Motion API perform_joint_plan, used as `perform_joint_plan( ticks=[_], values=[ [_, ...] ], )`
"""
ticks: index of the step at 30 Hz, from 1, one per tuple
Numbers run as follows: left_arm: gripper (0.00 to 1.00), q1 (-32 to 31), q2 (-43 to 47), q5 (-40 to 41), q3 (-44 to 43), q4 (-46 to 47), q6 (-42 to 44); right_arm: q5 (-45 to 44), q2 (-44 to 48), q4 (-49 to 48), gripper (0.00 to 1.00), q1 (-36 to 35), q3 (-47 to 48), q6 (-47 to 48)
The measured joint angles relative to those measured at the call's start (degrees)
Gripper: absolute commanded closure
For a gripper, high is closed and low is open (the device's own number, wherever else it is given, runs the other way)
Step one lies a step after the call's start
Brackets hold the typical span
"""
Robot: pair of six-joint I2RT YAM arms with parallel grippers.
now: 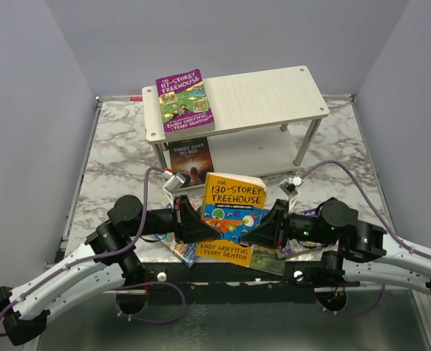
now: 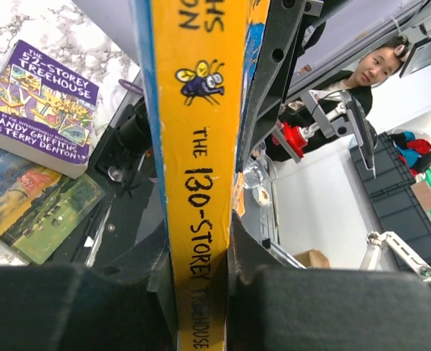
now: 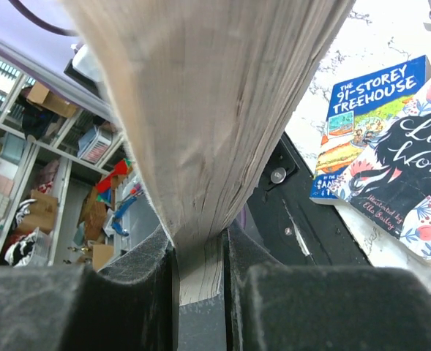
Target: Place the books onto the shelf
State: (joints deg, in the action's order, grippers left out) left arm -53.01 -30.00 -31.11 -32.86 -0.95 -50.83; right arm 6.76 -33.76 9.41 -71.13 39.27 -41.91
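An orange "130-Storey Treehouse" book (image 1: 233, 208) is held up over the table's near edge between both arms. My left gripper (image 1: 193, 221) is shut on its yellow spine (image 2: 200, 183), with both fingers pressed against the spine in the left wrist view. My right gripper (image 1: 275, 223) is shut on the opposite side, pinching the page edges (image 3: 208, 131). The pale wooden shelf (image 1: 274, 91) stands behind. A purple "117-Storey Treehouse" book (image 1: 184, 101) lies on its top board at the left. A dark book (image 1: 191, 161) lies on its lower board.
More books lie on the marble table under the grippers: a purple "52-Storey Treehouse" (image 2: 41, 102), a blue-green one (image 2: 43, 212), a blue "91-Storey Treehouse" (image 3: 369, 117) and a floral "Little Women" (image 3: 413, 175). Grey walls close in both sides.
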Motion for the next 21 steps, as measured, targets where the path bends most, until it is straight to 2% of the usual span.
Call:
perform_joint_plan(
  ticks=[2,4,7,10,15,21],
  values=[
    [1.0,0.0,0.1,-0.4,0.5,1.2,-0.4,0.2,0.0,-0.1,0.96,0.0,0.1,0.0],
    [1.0,0.0,0.3,-0.6,1.5,2.9,-1.2,0.2,0.0,0.0,0.85,0.0,0.2,0.0],
    [1.0,0.0,1.0,-0.6,3.2,5.4,-2.5,0.2,0.0,0.1,0.57,0.0,0.2,0.0],
    [1.0,0.0,2.1,-0.1,4.5,8.3,-4.4,0.2,0.1,-1.3,0.41,0.0,0.2,0.0],
    [1.0,0.0,4.1,1.6,5.8,12.9,-7.0,0.8,-0.3,-6.7,0.33,0.0,-0.1,-0.2],
    [1.0,0.0,6.4,5.6,6.8,15.8,-8.6,2.6,-3.0,-13.9,0.34,0.0,-1.3,-1.2]
  ],
)
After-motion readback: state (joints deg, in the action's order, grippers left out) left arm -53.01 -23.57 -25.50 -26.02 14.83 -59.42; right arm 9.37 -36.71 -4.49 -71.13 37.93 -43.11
